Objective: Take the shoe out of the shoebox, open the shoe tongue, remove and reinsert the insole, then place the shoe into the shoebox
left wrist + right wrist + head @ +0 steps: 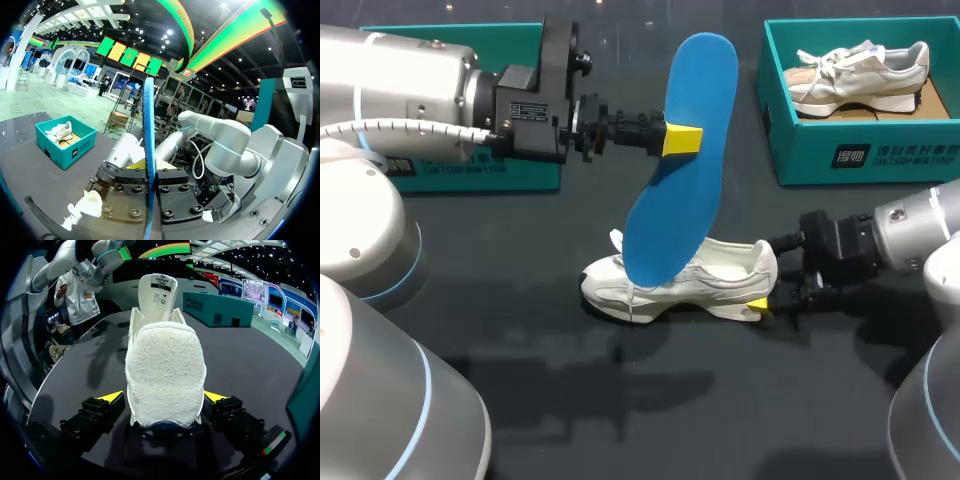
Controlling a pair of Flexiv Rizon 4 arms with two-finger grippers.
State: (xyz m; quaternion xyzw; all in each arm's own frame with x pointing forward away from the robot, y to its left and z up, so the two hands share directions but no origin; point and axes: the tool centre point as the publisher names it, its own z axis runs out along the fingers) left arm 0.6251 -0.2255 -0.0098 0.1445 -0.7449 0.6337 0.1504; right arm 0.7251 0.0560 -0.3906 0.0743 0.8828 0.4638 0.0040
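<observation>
Your head camera looks down from above and behind onto the whole dark surface [520, 330]. Your left wrist camera sits close behind the blue insole [148, 150], seeing it edge-on and facing your right arm [220, 145]. Your right wrist camera looks along the white shoe [165, 375] from just behind its heel. All three views share that shoe.

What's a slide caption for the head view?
Left gripper holds the blue insole raised over the white shoe; right gripper at the shoe's heel.
</observation>
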